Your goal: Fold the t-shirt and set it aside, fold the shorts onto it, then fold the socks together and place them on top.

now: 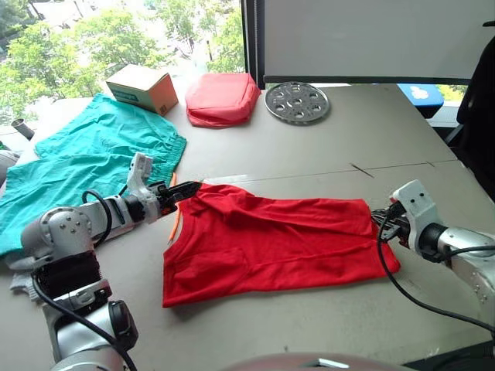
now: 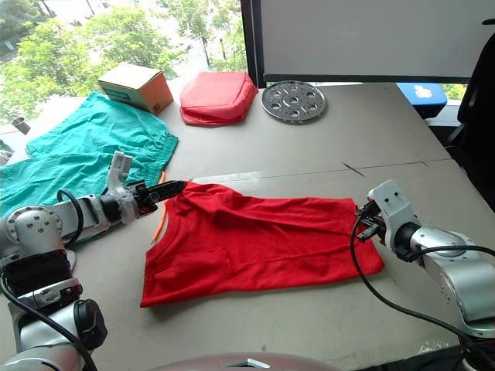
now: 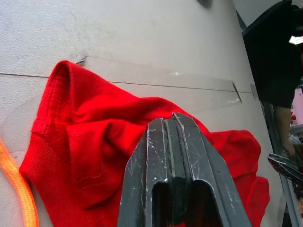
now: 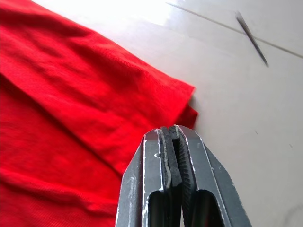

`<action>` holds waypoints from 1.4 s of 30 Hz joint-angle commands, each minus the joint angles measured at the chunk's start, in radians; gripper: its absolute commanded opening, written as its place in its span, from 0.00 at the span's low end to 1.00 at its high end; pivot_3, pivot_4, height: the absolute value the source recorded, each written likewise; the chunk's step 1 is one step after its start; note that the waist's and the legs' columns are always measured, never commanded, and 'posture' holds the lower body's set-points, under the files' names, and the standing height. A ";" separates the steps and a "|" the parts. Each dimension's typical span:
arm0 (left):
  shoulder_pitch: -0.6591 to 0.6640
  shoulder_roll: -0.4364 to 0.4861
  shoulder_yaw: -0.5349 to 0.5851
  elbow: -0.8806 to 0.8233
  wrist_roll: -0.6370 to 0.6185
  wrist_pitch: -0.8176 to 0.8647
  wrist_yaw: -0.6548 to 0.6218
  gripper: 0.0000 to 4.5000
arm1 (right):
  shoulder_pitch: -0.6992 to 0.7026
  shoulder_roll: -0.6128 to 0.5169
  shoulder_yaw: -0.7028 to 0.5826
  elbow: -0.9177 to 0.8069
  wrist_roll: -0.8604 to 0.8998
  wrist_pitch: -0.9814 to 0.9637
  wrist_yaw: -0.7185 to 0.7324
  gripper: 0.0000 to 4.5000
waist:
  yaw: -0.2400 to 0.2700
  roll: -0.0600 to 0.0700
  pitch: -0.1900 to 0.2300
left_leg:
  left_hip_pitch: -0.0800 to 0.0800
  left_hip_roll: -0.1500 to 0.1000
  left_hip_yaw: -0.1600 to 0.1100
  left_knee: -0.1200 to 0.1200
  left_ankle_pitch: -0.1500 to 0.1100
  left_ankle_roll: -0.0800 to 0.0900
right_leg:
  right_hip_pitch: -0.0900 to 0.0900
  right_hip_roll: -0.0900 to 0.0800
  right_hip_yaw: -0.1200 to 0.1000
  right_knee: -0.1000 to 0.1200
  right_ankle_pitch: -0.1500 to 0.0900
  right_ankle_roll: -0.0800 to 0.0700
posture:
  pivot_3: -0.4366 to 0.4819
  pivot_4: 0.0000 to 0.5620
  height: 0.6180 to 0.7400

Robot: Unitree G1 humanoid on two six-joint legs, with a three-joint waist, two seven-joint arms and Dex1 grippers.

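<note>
Grey-beige table (image 1: pixel 325 147), matte, with a faint seam line running across it behind the t-shirt; it stands against a big window with green trees outside and a dark frame post, a pale panel to the right of the post. Along the far edge: cardboard box (image 1: pixel 142 87), padded red pouch (image 1: pixel 222 99), round perforated metal disc (image 1: pixel 297 102). Blue object (image 1: pixel 421 96) past the table's far right corner. The t-shirt (image 1: pixel 271 243) lies flat in the middle of the table, already folded into a long band; long axis runs left to right across the table, left end wider and reaching nearer the robot, right end narrower. The shorts (image 1: pixel 85 166) are spread at far left, touching or nearly touching the box, an orange drawstring (image 1: pixel 175 219) trailing beside the t-shirt's left edge. A bit of pale knit, likely the socks (image 1: pixel 25 286), peeks out near the left arm. Left gripper (image 1: pixel 188 188) sits at the t-shirt's upper left corner; right gripper (image 2: pixel 363 220) sits at its right end. Head views leave the fingertips too small to read. Left wrist view settles it: left gripper's two fingers pressed together, the red cloth lying beyond and below them, none visibly pinched; it also shows the hemmed corner and a person's dark clothing beyond the table edge. Right wrist view: jaws likewise closed, tips over the red cloth's edge at the folded corner, layered cloth edges visible, no fabric between them.
</note>
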 commanded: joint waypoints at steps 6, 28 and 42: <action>0.231 0.237 -0.202 -0.266 0.164 -0.517 -0.434 0.30 | -0.147 0.059 0.249 -0.048 -0.031 -0.150 0.016 0.00 | -0.025 -0.003 0.003 | 0.000 0.001 0.003 -0.011 0.003 -0.006 | -0.003 0.000 0.002 -0.005 0.000 -0.001 | 0.48 0.27 1.00; 0.578 -0.072 -0.551 -0.532 0.887 -1.109 -0.017 0.60 | -0.057 0.034 0.195 -0.129 0.061 -0.293 0.118 0.00 | 0.003 0.000 0.004 | -0.001 0.001 0.001 -0.013 0.002 -0.002 | -0.005 -0.006 -0.003 -0.006 -0.001 -0.004 | 0.48 0.27 1.00; 0.590 0.024 -0.539 -0.490 0.905 -1.169 -0.103 0.02 | -0.081 0.043 0.206 -0.120 0.070 -0.291 0.097 0.00 | 0.001 -0.001 0.004 | 0.000 0.002 0.001 -0.012 0.002 -0.002 | -0.003 -0.004 -0.003 -0.005 -0.001 -0.004 | 0.48 0.27 1.00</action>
